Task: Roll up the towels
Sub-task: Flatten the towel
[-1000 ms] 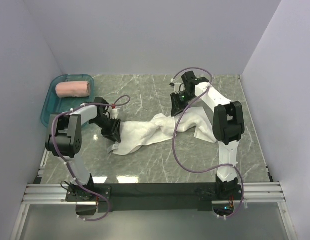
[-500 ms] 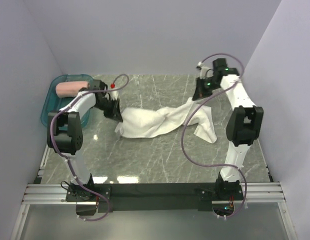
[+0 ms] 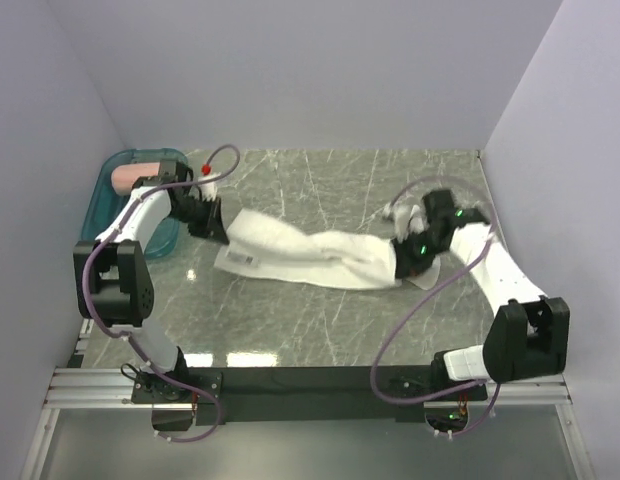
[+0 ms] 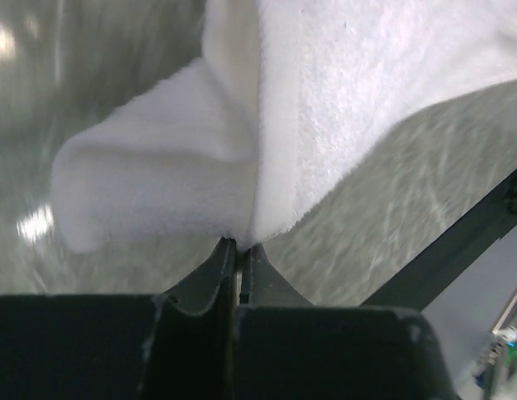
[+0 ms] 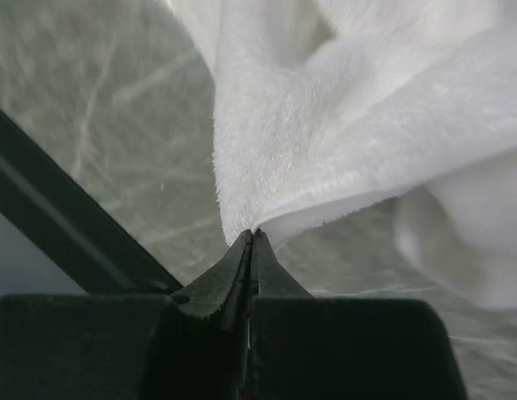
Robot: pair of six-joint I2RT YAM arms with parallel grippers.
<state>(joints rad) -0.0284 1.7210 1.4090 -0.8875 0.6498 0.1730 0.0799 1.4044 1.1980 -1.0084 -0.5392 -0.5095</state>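
**White towel spanning both arms, long axis left-to-right, one end in each gripper**

- The white towel [image 3: 310, 258] is hanging as a long band over the table [image 3: 320, 320]. Its axis is running from far-left down to near-right.
- The left gripper [image 3: 218, 236] is clamping the left end. In the left wrist view the jaws are closed together on a folded edge of the cloth [image 4: 308, 100], which is fanning out ahead of the left gripper [image 4: 238, 247].
- The right gripper [image 3: 400, 262] is clamping the right end. In the right wrist view the right gripper [image 5: 250, 237] is pinching a thin edge, jaws fully together, with the cloth [image 5: 367, 125] bunching up beyond it.
- The left half is looking flat and wide, with the label [image 3: 245, 260] showing near the left gripper. The right half is narrowing into gathered folds toward the right gripper.
- The mid-span seems to be hanging above the table. The pinched ends are lifted off it.
- The pink towel [image 3: 130, 176] is sitting rolled in the tray [image 3: 95, 200], just beyond the left arm and well clear of the white towel.

My read: the spread-out step is under way and no roll has started. Each arm is holding its own end, so neither is nearer. The roll should be travelling along this left-right axis. The bunched right end is looking like the risk, since it needs flattening first or the roll will be coming out skewed.
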